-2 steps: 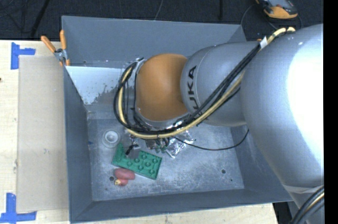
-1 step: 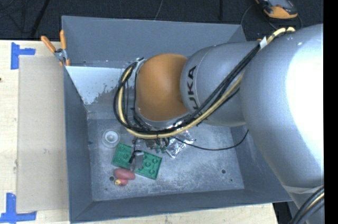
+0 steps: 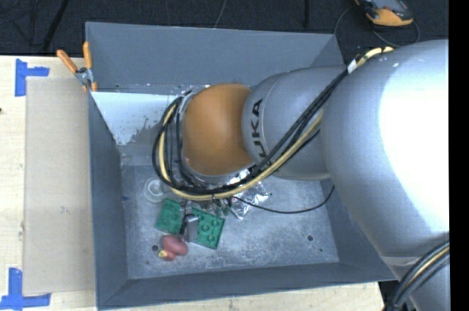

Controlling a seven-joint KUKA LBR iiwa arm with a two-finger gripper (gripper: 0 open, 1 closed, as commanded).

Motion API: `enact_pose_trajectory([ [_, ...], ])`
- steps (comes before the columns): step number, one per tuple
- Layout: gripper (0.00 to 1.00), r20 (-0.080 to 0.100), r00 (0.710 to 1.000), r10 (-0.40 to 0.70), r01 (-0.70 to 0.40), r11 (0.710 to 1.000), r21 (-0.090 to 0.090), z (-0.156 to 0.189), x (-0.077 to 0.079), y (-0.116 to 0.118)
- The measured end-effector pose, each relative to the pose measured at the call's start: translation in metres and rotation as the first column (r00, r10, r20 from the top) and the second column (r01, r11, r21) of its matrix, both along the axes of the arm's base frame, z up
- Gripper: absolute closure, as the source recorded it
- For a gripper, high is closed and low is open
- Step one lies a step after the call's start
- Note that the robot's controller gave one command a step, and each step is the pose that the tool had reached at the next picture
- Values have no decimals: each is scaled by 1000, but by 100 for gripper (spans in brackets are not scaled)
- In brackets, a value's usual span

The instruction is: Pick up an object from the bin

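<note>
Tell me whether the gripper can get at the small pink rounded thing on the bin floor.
Probably yes. The small pink rounded thing lies uncovered, close beside the gripper, which is low among the green studded plastic plates. Only the edge of one plate crowds it.

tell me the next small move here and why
Likely a short lowering: the gripper hangs over the green studded blocks on the bin floor, a pink lump beside them, and I cannot see anything held.
</note>
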State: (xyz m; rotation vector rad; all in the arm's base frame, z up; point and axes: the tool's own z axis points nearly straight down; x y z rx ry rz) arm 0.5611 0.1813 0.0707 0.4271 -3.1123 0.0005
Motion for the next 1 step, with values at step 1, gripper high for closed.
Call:
enact_pose_trajectory([
  [1,100,4,1000,-4,4,1000,2,4,2,0],
])
